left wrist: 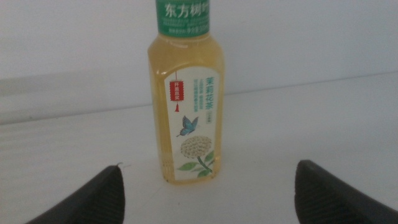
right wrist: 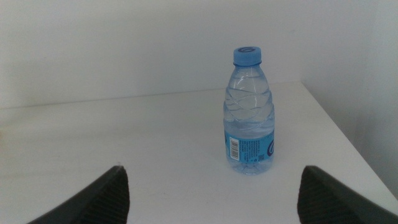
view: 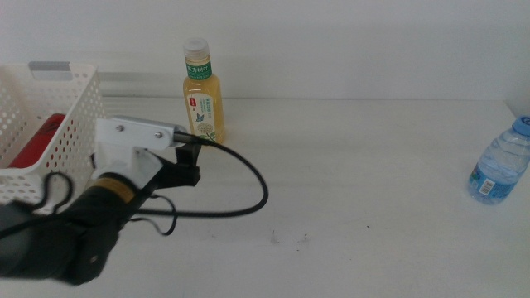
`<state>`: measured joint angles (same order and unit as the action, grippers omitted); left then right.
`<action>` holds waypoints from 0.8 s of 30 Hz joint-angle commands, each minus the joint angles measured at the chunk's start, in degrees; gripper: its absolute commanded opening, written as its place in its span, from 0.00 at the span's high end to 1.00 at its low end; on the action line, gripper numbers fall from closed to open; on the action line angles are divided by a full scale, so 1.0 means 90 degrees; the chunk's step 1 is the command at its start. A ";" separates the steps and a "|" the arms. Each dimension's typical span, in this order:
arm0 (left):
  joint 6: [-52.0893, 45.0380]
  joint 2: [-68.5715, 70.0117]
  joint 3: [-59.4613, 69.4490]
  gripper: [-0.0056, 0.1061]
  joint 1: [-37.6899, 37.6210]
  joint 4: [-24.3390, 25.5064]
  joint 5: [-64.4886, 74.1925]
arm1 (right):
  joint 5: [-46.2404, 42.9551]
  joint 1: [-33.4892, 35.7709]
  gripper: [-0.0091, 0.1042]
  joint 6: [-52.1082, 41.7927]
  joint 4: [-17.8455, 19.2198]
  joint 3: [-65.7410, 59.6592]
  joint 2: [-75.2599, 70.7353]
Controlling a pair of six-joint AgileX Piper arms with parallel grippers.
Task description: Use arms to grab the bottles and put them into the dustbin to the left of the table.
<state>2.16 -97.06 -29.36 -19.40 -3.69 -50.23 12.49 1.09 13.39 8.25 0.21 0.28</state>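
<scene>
Left tool (left wrist: 208, 193) faces yellow bottle (left wrist: 185, 99); jaws apart.

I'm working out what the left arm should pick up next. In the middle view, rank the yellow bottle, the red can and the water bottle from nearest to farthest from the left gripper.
From the open left gripper:
1. Yellow bottle, standing upright just beyond the jaws.
2. Red can, already in the dustbin at the table's left.
3. Water bottle, far off at the right edge.

The middle view overlooks the table (view: 373, 165) from above; wrist views sit low, facing one bottle each.
</scene>
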 commanded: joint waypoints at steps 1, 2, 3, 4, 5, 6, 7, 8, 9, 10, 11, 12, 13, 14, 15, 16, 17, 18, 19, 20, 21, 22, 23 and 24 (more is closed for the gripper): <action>0.0097 -0.0588 -0.0376 0.11 -0.0002 -0.0175 -0.0403 | -0.0050 -0.0057 0.11 -0.0040 0.0080 -0.0023 -0.0031; 0.0097 -0.0783 -0.0530 0.11 -0.0002 -0.0175 -0.0431 | -0.0050 -0.0057 0.11 -0.0040 0.0080 -0.0023 -0.0031; 0.0097 -0.1005 -0.0717 0.11 -0.0002 -0.0175 -0.0433 | -0.0050 -0.0057 0.11 -0.0040 0.0080 -0.0023 -0.0031; 0.0097 -0.1201 -0.0902 0.11 -0.0002 -0.0164 -0.0433 | -0.0050 -0.0057 0.11 -0.0040 0.0080 -0.0023 -0.0031; 0.0097 -0.1338 -0.1082 0.11 -0.0002 -0.0164 -0.0444 | -0.0050 -0.0057 0.11 -0.0040 0.0080 -0.0023 -0.0031; 0.0097 -0.1495 -0.1255 0.11 -0.0002 -0.0164 -0.0444 | -0.0050 -0.0057 0.11 -0.0040 0.0080 -0.0023 -0.0031; 0.0097 -0.1636 -0.1420 0.11 -0.0002 -0.0195 -0.0444 | -0.0050 -0.0057 0.11 -0.0040 0.0080 -0.0023 -0.0031; 0.0097 -0.1764 -0.1551 0.11 -0.0002 -0.0213 -0.0444 | -0.0050 -0.0057 0.11 -0.0040 0.0080 -0.0023 -0.0031; 0.0083 -0.1887 -0.1706 0.11 -0.0002 -0.0260 -0.0444 | -0.0050 -0.0057 0.11 -0.0040 0.0080 -0.0023 -0.0031; 0.0083 -0.1999 -0.1849 0.11 -0.0002 -0.0285 -0.0400 | -0.0050 -0.0057 0.11 -0.0040 0.0080 -0.0023 -0.0031; 0.0083 -0.2083 -0.1961 0.11 -0.0002 -0.0302 -0.0355 | -0.0050 -0.0057 0.11 -0.0040 0.0080 -0.0023 -0.0031; 0.0083 -0.2181 -0.2098 0.11 -0.0002 -0.0313 -0.0291 | -0.0050 -0.0057 0.11 -0.0040 0.0080 -0.0023 -0.0031; 0.0083 -0.2274 -0.2228 0.11 -0.0002 -0.0313 -0.0244 | -0.0050 -0.0057 0.11 -0.0040 0.0080 -0.0023 -0.0031; 0.0083 -0.2343 -0.2346 0.11 -0.0002 -0.0313 -0.0205 | -0.0050 -0.0057 0.11 -0.0040 0.0080 -0.0023 -0.0031; 0.0083 -0.2432 -0.2459 0.11 -0.0002 -0.0313 -0.0145 | -0.0050 -0.0057 0.11 -0.0040 0.0080 -0.0023 -0.0031; 0.0083 -0.2518 -0.2568 0.11 -0.0002 -0.0313 -0.0099 | -0.0050 -0.0057 0.11 -0.0040 0.0080 -0.0023 -0.0031; 0.0083 -0.2589 -0.2653 0.11 -0.0002 -0.0313 -0.0052 | -0.0050 -0.0057 0.11 -0.0040 0.0080 -0.0023 -0.0031; 0.0051 -0.2652 -0.2760 0.11 -0.0002 -0.0314 -0.0007 | -0.0050 -0.0057 0.11 -0.0040 0.0080 -0.0023 -0.0031; -0.0016 -0.2720 -0.2866 0.11 -0.0002 -0.0327 0.0077 | -0.0050 -0.0057 0.11 -0.0040 0.0080 -0.0023 -0.0031; -0.0133 -0.2768 -0.2947 0.11 -0.0002 -0.0340 0.0138 | -0.0050 -0.0057 0.11 -0.0040 0.0080 -0.0023 -0.0031; -0.0510 -0.2866 -0.3112 0.11 -0.0002 -0.0391 0.0237 | -0.0050 -0.0057 0.11 -0.0040 0.0080 -0.0023 -0.0031; -0.0650 -0.2906 -0.3171 0.11 -0.0002 -0.0439 0.0236 | -0.0050 -0.0057 0.11 -0.0040 0.0080 -0.0023 -0.0031; -0.0718 -0.2949 -0.3232 0.11 -0.0002 -0.0461 0.0223 | -0.0050 -0.0057 0.11 -0.0040 0.0080 -0.0023 -0.0031; -0.0744 -0.2981 -0.3297 0.11 -0.0002 -0.0507 0.0223 | -0.0050 -0.0057 0.11 -0.0040 0.0080 -0.0023 -0.0031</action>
<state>-3.07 -123.56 -57.90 -19.40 -7.43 -47.96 12.49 1.09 13.39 8.25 0.21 0.28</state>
